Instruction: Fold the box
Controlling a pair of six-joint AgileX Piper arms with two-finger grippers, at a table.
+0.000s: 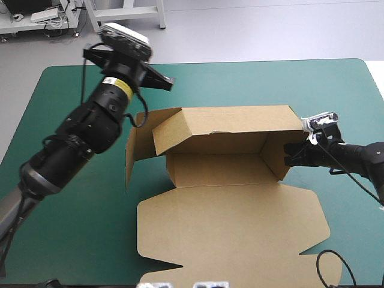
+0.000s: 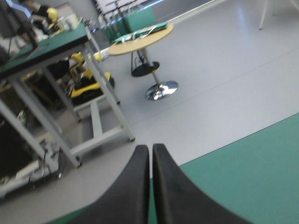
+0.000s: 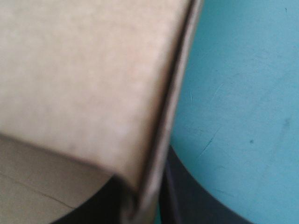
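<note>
The brown box stands mid-table with its back and side walls raised and its lid flat toward the front edge. The left wall's flap swings outward, and an inner flap leans in at the back left corner. My right gripper is shut on the right wall. In the right wrist view the board runs between the black fingers of the right gripper. My left gripper hangs shut above the back left corner, touching nothing. The left wrist view shows that left gripper pointing past the table's far edge.
The teal-green cover shows all round the box, widest to its left and behind it. The lid's front flaps reach almost to the table's front edge. Beside the right wall lies bare cover.
</note>
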